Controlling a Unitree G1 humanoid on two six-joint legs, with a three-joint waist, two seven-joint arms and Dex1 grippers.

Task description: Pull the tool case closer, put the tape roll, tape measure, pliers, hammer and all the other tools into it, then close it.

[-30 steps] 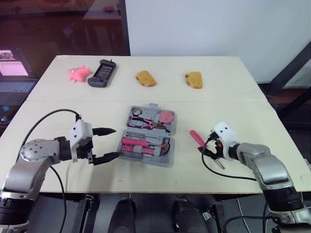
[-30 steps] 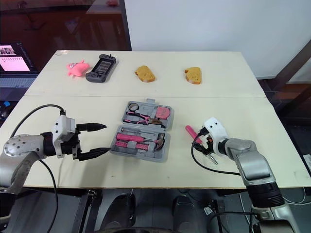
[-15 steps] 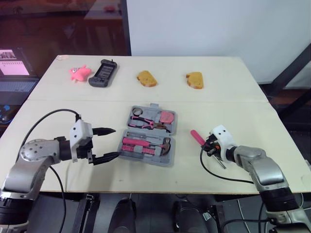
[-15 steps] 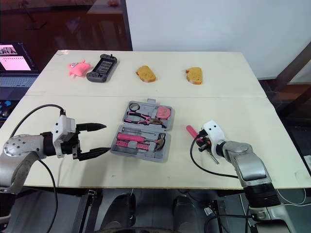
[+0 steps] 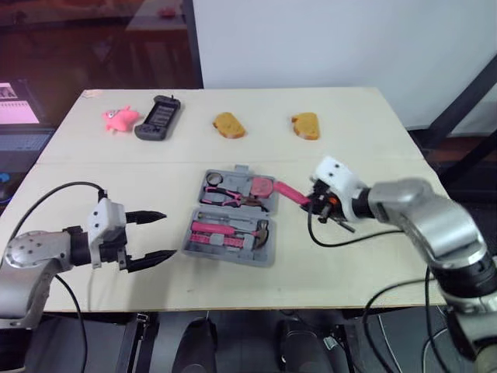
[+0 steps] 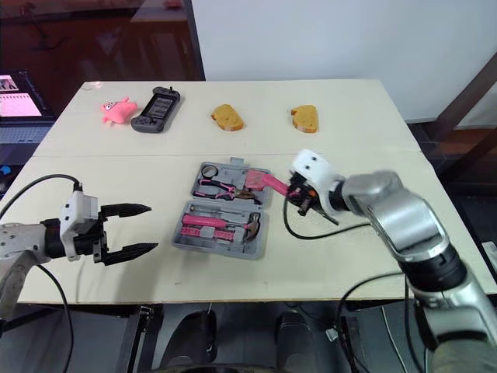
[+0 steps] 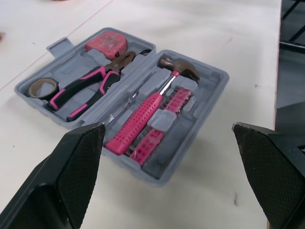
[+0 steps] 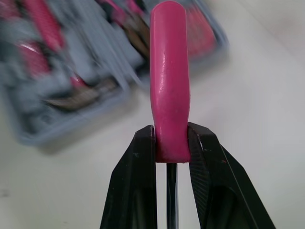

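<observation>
Bare table lies between the left gripper and the tool case.

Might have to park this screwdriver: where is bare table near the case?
Front right of the pale wooden table, between the open grey plastic tool case and the table's right edge. Also the band between case and brown bread slices. Crowded inside the case.

Black handheld console lies flat near far edge of pale wooden table. Pink plush toy just beside console on its left; contact unclear. Toast slice right of console, near, same row. Second toast slice further right of console, well apart. Table seam runs crosswise on console's near side. Lit laptop screen off table, left of console.
</observation>
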